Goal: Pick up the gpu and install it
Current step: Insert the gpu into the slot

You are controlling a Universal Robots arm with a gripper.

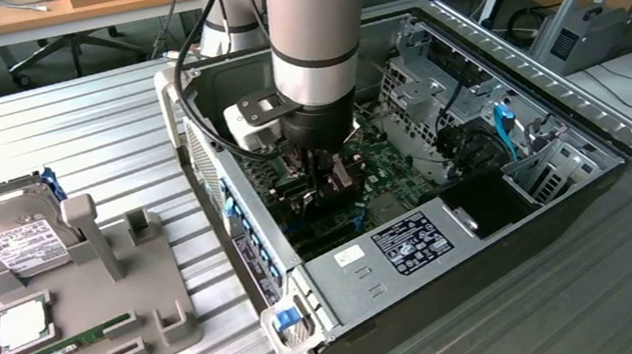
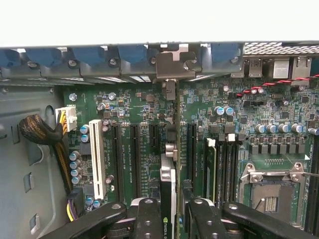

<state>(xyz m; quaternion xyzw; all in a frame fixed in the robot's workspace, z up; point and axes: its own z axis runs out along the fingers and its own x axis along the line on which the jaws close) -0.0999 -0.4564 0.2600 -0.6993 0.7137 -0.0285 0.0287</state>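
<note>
**Holding the gpu edge-on over the motherboard slots**

Starting at the exterior view's left, the grey parts stand (image 1: 87, 311) lies well apart from the open computer case (image 1: 425, 245), which is my landmark. On that stand I see the silver hard drive (image 1: 8, 234) at the end far from the camera, a square processor chip (image 1: 22, 327) nearer, and a narrow green memory stick (image 1: 61, 347) beside the chip.

To the right of the stand, my arm (image 1: 315, 38) reaches down into the case from above. My gripper (image 1: 329, 180) is inside the case, over its motherboard (image 1: 396, 170). In the wrist view my gripper (image 2: 172, 206) is clamped on the gpu (image 2: 169, 174), one black finger (image 2: 148, 216) on each side of the card. The gpu stands on edge between two of the long black expansion slots (image 2: 135, 154), its metal bracket (image 2: 172, 62) up against the case's rear wall with the blue slot clips (image 2: 132, 52).

Further right in the case, the empty processor socket (image 2: 271, 191) sits on the motherboard, and the drive cage (image 1: 544, 168) fills the corner.
</note>
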